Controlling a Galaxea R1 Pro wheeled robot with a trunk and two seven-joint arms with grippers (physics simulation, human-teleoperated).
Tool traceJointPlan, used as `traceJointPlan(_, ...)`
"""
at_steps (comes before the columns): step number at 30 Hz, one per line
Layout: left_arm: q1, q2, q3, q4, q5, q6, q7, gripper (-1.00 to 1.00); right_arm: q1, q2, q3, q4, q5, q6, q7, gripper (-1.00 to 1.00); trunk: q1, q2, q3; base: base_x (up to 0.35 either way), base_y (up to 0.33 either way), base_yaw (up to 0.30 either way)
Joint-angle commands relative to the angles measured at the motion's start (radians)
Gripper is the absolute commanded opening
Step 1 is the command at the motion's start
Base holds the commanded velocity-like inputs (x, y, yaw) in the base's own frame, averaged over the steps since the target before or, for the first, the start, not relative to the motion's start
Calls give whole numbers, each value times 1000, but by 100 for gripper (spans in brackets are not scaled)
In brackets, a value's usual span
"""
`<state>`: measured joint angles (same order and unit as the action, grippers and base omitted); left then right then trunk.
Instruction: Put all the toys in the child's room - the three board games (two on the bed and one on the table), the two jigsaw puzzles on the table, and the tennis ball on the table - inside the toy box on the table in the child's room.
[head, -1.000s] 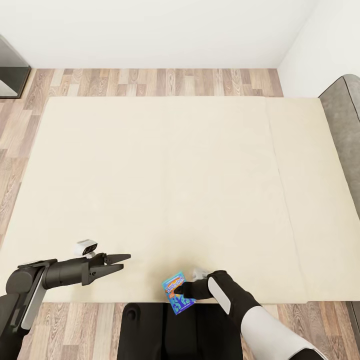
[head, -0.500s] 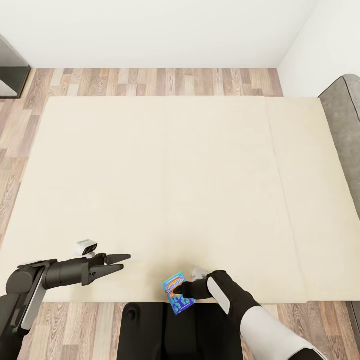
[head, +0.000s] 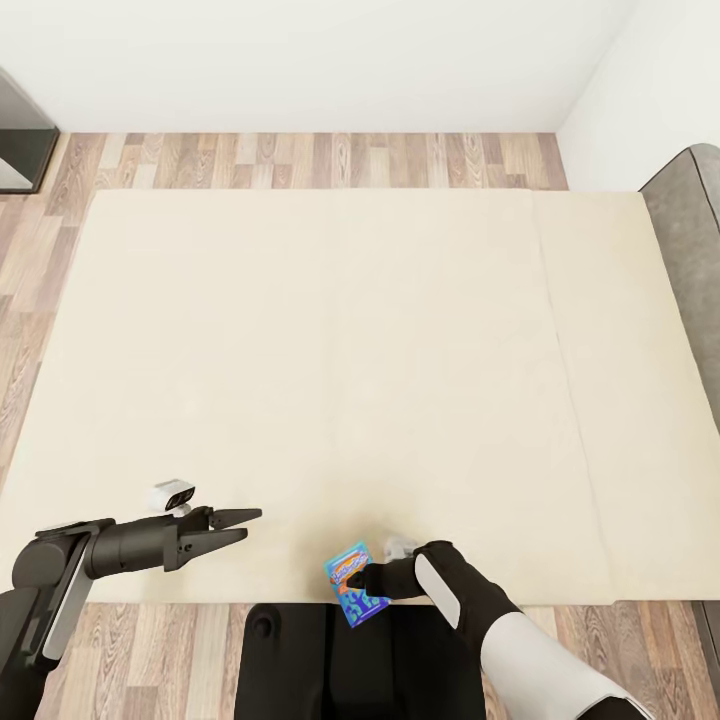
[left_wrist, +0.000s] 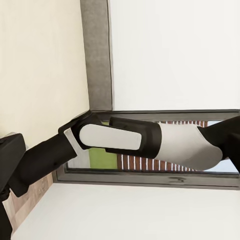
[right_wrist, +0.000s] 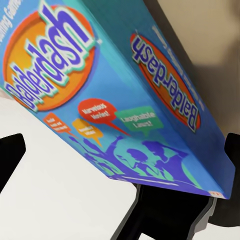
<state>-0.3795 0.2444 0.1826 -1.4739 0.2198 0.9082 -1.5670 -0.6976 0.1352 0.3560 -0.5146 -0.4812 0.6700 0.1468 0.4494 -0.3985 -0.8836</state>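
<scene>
The small blue board game (head: 356, 584), with "Balderdash" printed on it, is held in the air at the near edge of the bed (head: 330, 370), tilted. The right hand (head: 362, 580) grips it. The left hand (head: 245, 525) hangs above the bed's near left part, well apart from the box, with its fingers a little apart and holding nothing.

Small blue board game (head: 356, 585), "Balderdash" on orange oval, held tilted in the air by right hand at near edge of cream bed (head: 330, 380); bed surface flat, one seam twd right
</scene>
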Motion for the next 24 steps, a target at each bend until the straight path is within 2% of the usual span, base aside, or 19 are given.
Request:
traceJointPlan(1, 0, 0, 0, 0, 0, 11, -4, 100, 0, 0, 1, 0, 4, 3, 4, 100, 1, -1, -1, 0, 0, 0)
traceJointPlan(14, 0, 1, 1, 0, 0, 11, -4, 100, 0, 2, 0, 1, 3, 5, 4, 100, 1, -1, -5, 0, 0, 0)
traceJointPlan(17, 0, 1, 1, 0, 0, 11, -4, 100, 0, 14, 7, 1, 3, 5, 4, 100, 1, -1, -6, 0, 0, 0)
traceJointPlan(20, 0, 1, 0, 0, 0, 11, -4, 100, 0, 37, 60, 1, 2, 5, 4, 100, 1, -1, -6, 0, 0, 0)
traceJointPlan(24, 0, 1, 0, 0, 0, 11, -4, 100, 0, 39, 96, 1, 0, 5, 4, 100, 1, -1, -6, 0, 0, 0)
